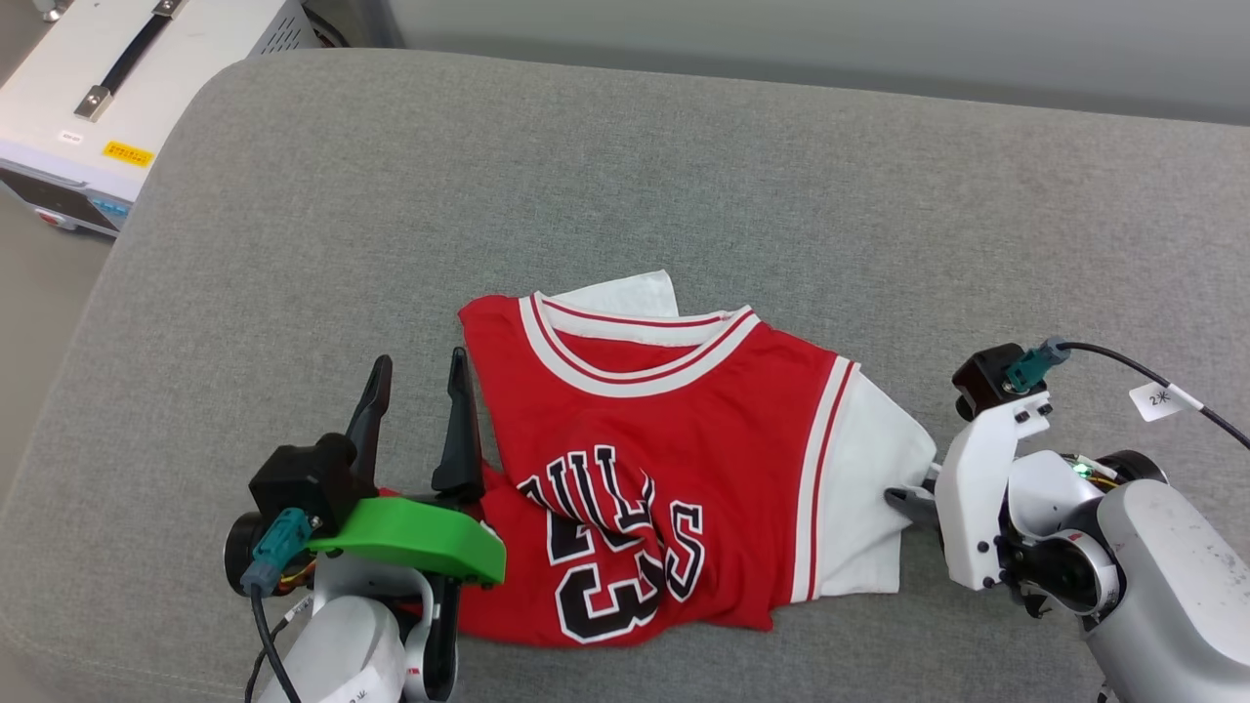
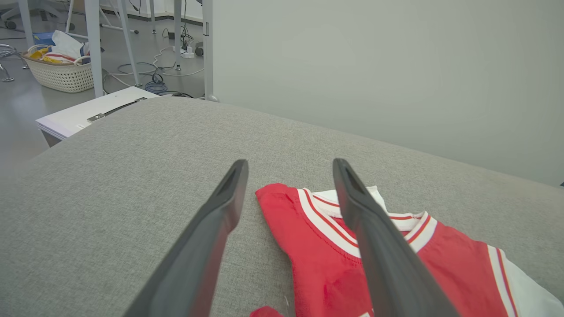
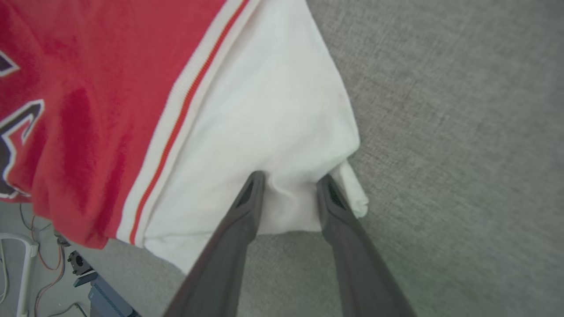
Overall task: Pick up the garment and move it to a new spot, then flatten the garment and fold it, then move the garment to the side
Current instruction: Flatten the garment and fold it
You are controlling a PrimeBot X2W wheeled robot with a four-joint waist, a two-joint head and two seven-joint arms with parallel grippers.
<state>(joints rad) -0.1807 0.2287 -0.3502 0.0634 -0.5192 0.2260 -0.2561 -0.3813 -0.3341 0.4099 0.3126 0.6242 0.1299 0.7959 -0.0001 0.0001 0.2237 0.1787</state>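
Head view, my left gripper point(image 1: 420, 359) at lower left, fingers spread wide beside the garment point(image 1: 674, 469), rumpled at frame centre on the grey cushion point(image 1: 684, 176), right wrist view, right gripper point(image 3: 291, 178) straddling the white sleeve point(image 3: 273, 110), grip I cannot tell

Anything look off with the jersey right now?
Yes. The garment isn't flat. Its front is bunched through the print, so the letters fold over each other, and one white sleeve is tucked behind the collar. The right gripper straddles the other sleeve at its puckered edge.
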